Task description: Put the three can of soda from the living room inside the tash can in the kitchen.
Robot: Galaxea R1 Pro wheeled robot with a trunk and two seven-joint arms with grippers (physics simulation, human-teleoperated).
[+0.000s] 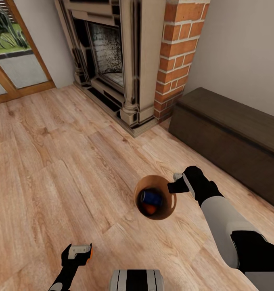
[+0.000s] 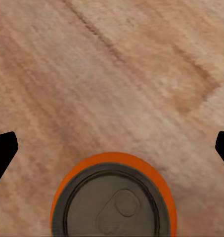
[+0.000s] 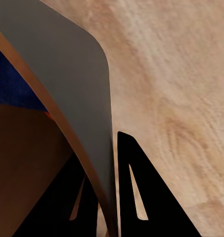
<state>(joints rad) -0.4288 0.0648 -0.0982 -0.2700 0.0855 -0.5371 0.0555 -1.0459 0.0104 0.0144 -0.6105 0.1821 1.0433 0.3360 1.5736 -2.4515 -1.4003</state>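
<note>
My right gripper [image 1: 178,182] is shut on the rim of the light-brown trash can [image 1: 171,204] and holds it above the wood floor. Inside the can lie a blue soda can [image 1: 151,197] and an orange one [image 1: 149,209]. The right wrist view has the two black fingers [image 3: 139,197] on either side of the can's thin wall [image 3: 67,74], with the blue can [image 3: 13,84] inside. Low at the near left, my left gripper [image 1: 78,252] is open over the other orange soda can [image 1: 90,253]. That can's top [image 2: 114,202] sits between the fingertips [image 2: 3,148] in the left wrist view.
A brick fireplace [image 1: 112,60] stands ahead, with a long dark wooden bench [image 1: 229,133] along the wall to its right. Wood-framed glass doors [image 1: 11,60] are at the far left. Light plank floor [image 1: 52,161] stretches between them and me.
</note>
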